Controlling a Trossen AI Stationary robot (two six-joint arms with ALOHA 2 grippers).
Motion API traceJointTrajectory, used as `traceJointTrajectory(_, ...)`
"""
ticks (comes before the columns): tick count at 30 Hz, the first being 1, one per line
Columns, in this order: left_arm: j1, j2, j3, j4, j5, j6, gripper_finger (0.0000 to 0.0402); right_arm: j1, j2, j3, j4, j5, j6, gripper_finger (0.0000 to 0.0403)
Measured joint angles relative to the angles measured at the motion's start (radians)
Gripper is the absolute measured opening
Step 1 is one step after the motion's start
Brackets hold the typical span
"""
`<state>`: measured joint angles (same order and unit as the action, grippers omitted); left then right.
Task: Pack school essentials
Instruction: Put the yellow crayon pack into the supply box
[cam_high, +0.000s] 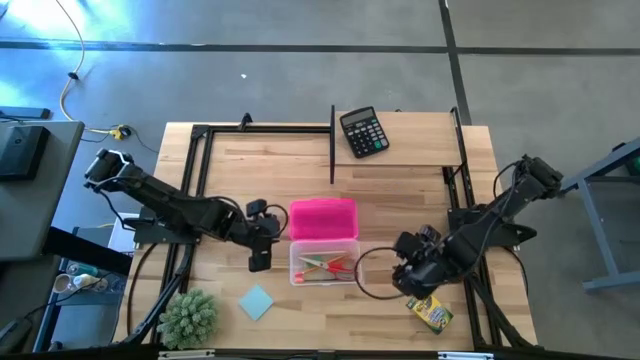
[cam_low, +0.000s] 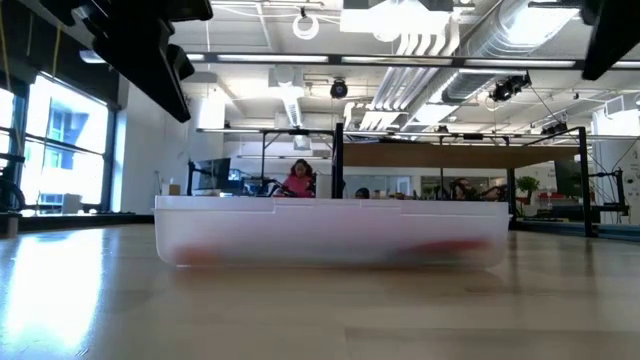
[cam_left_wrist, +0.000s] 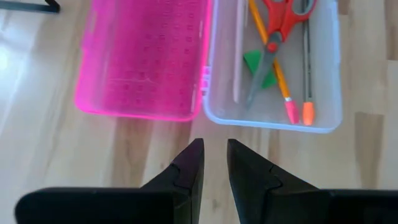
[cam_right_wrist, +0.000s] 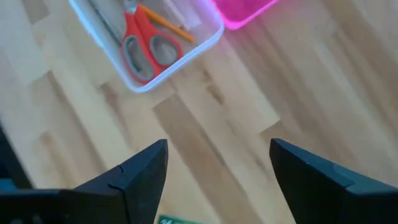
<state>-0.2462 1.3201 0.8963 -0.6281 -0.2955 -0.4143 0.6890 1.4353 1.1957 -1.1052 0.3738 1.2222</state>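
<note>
My right gripper (cam_high: 412, 283) is spread wide and empty, so next I think I grab the crayon box (cam_high: 430, 313) just under it

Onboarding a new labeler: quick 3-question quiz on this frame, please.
1. True or false: the red-handled scissors lie inside the clear case.
2. Which task item lies closest to the right gripper: A) light blue notepad, B) crayon box, C) orange pencil?
3. Fill in: the case's pink lid is folded ____.

Key:
1. True; they rest among the pencil and green eraser.
2. B; the box lies on the table right beside that open gripper, while the left gripper hovers before the case, fingers nearly together.
3. Open.
</note>
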Motion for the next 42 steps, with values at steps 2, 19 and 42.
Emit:
traceJointTrajectory(2, 0.012, 0.0, 0.0, 0.001, 0.0, 0.023, 0.0062, 0.029, 0.0, 0.0, -0.001, 0.0, 0.052, 0.0273)
traceJointTrajectory(19, 0.037, 0.0, 0.0, 0.091, -0.001, 0.033, 0.0062, 0.234, 0.071, 0.0, -0.054, -0.135, 0.397, 0.0273)
traceJointTrajectory(42, 0.037, 0.002, 0.001, 0.187, -0.004, 0.033, 0.0062, 0.366, 0.11, 0.0, -0.109, -0.177, 0.578, 0.0273)
